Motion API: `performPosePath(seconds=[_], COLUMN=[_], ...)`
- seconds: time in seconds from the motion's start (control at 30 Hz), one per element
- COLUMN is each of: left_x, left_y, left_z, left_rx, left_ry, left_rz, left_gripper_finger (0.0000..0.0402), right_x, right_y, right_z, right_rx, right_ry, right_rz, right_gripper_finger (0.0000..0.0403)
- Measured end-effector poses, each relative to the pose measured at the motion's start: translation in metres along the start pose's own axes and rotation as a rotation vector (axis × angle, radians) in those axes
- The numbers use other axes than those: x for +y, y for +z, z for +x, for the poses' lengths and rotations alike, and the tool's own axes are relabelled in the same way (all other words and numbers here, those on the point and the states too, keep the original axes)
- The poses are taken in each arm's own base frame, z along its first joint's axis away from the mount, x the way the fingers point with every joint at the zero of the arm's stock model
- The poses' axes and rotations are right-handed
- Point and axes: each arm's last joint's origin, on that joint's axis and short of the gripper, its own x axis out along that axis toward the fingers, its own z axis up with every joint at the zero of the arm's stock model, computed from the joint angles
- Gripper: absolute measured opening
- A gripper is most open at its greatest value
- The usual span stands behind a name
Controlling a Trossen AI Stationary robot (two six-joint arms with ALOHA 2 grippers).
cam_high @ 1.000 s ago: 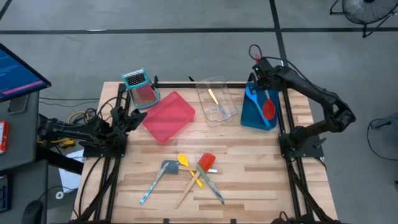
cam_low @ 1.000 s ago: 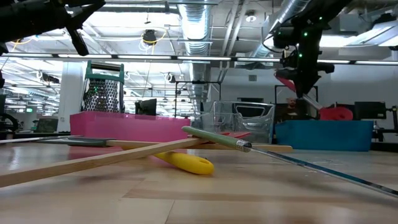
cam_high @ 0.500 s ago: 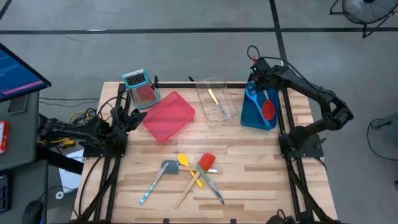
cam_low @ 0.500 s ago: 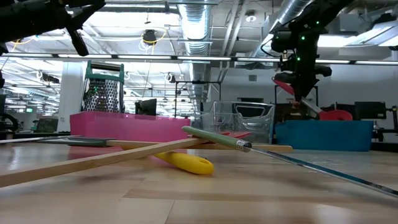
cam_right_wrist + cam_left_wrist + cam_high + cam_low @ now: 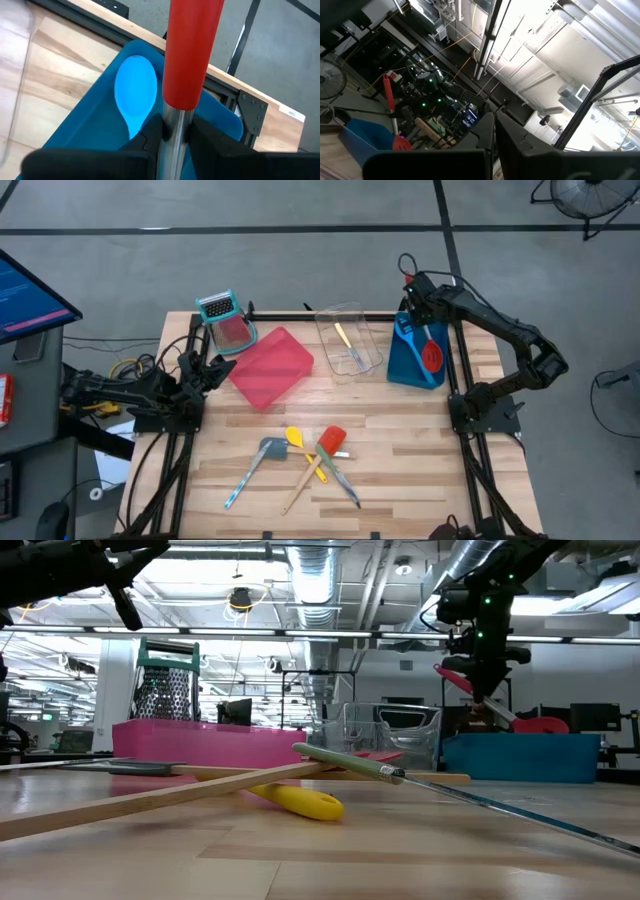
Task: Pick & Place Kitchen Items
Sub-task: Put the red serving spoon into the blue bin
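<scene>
Red spoon (image 5: 430,352) is gripped by its handle in the right gripper (image 5: 414,311), with the blue tray (image 5: 409,362) below; left gripper is shut and empty.

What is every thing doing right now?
right tool: shut on the red spoon, over the blue tray
left tool: waiting at the table's left edge
blue spatula: lying in the blue tray
yellow spoon: lying on the table
red tray: empty
</scene>
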Motion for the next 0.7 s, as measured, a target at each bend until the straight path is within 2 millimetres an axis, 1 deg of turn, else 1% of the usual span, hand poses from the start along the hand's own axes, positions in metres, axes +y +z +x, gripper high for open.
performPosePath(seconds=[0.2, 0.47, 0.6, 0.7], left_x=[0.0, 0.0, 0.0, 0.0], left_y=[0.0, 0.0, 0.0, 0.0], left_z=[0.0, 0.0, 0.0, 0.0], left_rx=[0.001, 0.001, 0.001, 0.001], left_ry=[0.0, 0.0, 0.0, 0.0], left_rz=[0.0, 0.0, 0.0, 0.0], left_gripper_finger=[0.0002, 0.0002, 0.0002, 0.0002], right_x=[-0.006, -0.012, -0.012, -0.008], right_y=[0.001, 0.003, 0.004, 0.004], right_z=[0.002, 0.005, 0.005, 0.013], right_rx=[0.006, 0.004, 0.0, 0.036], right_ry=[-0.01, 0.027, 0.031, 0.037], right_rz=[0.021, 0.031, 0.022, -0.012], right_gripper_finger=[0.0067, 0.0067, 0.0067, 0.0067])
